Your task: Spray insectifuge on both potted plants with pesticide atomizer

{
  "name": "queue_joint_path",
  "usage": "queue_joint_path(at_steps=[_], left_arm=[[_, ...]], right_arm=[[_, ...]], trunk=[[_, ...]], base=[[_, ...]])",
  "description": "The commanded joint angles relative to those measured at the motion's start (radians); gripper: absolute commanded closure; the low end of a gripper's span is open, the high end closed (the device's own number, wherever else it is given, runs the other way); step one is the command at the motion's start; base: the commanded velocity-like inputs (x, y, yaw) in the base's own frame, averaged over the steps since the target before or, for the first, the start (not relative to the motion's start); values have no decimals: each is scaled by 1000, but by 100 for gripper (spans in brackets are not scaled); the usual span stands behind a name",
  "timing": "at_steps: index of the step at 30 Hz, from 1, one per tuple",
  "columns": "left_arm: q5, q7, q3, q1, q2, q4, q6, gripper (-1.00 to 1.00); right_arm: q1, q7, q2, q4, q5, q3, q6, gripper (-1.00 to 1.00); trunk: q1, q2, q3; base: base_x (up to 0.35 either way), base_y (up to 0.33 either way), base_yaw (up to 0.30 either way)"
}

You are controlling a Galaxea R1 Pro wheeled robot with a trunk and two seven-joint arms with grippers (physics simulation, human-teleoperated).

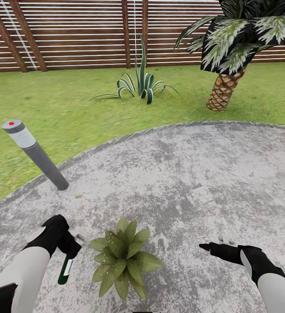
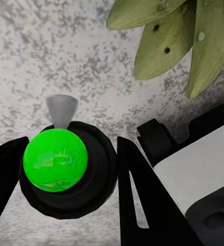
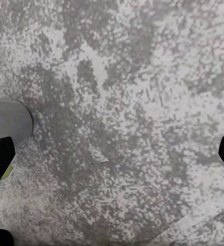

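Note:
My left gripper (image 1: pixel 71 251) is shut on the pesticide atomizer (image 1: pixel 65 269), a slim dark green bottle with a white label hanging below the hand. In the left wrist view the atomizer (image 2: pixel 55 160) sits end-on between the black fingers (image 2: pixel 135 189), with its grey nozzle pointing away. One potted plant (image 1: pixel 123 256), a low rosette of broad green leaves, stands on the patio just right of the bottle; its leaves (image 2: pixel 158 46) appear close ahead of the left hand. The other potted plant is out of view. My right gripper (image 1: pixel 208 247) is open and empty to the plant's right, over bare paving (image 3: pixel 122 113).
A grey bollard lamp (image 1: pixel 34 152) with a red dot leans at the patio's left edge. A spiky potless plant (image 1: pixel 140 84) and a palm (image 1: pixel 223 91) stand on the lawn (image 1: pixel 51 100) before the wooden slat fence (image 1: pixel 73 34). The round grey patio (image 1: pixel 181 174) spreads ahead.

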Motion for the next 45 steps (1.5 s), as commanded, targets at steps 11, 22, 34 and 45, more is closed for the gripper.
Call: queue_joint_path(at_steps=[11,22,34,45], left_arm=[[-3,109,3,3,-7,-10,5,100],[-2,114,4,0,-24,0,4,100],[-4,127,7,9,-18,123,-55,100],[1,113,6,0,-36,-3,-48,100]], right_arm=[[-1,8,1,-1,9,-8,6,-100],[-1,8,1,-1,9,-8,5,-100],[-1,8,1,-1,9,-8,6,-100],[-1,8,1,-1,9,-8,6,-100]], trunk=[[0,0,-1],[0,0,-1],[0,0,-1],[0,0,-1]], base=[[0,0,0],[0,0,0],[0,0,0],[0,0,0]])
